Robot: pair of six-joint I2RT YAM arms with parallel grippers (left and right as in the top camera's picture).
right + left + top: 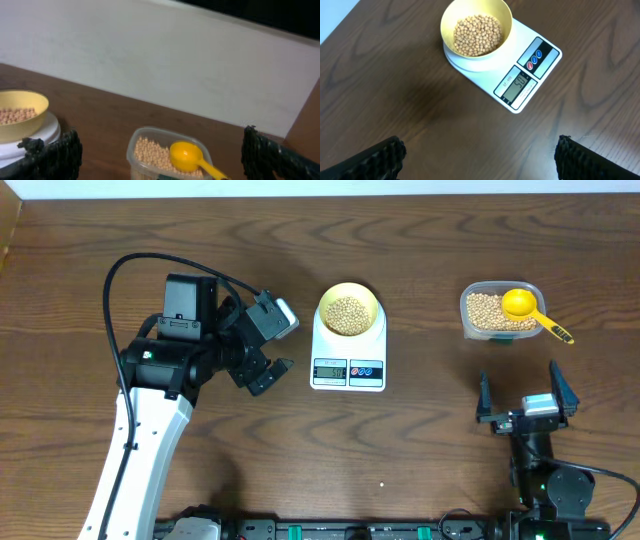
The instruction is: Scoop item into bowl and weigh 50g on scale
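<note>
The pale-yellow bowl [348,312] holds tan beans [347,314] and sits on the white scale [347,358]. In the left wrist view the bowl [476,30] rests on the scale [520,75], whose display reads about 50. More beans [488,311] lie in a clear tub [502,312] at the right, with the yellow scoop [530,308] resting on them. My left gripper [268,345] is open and empty, left of the scale. My right gripper [527,395] is open and empty, in front of the tub [167,155].
The yellow scoop's handle [555,332] sticks out over the tub's right rim. A black cable [150,265] loops above the left arm. The table's back edge meets a white wall [175,65].
</note>
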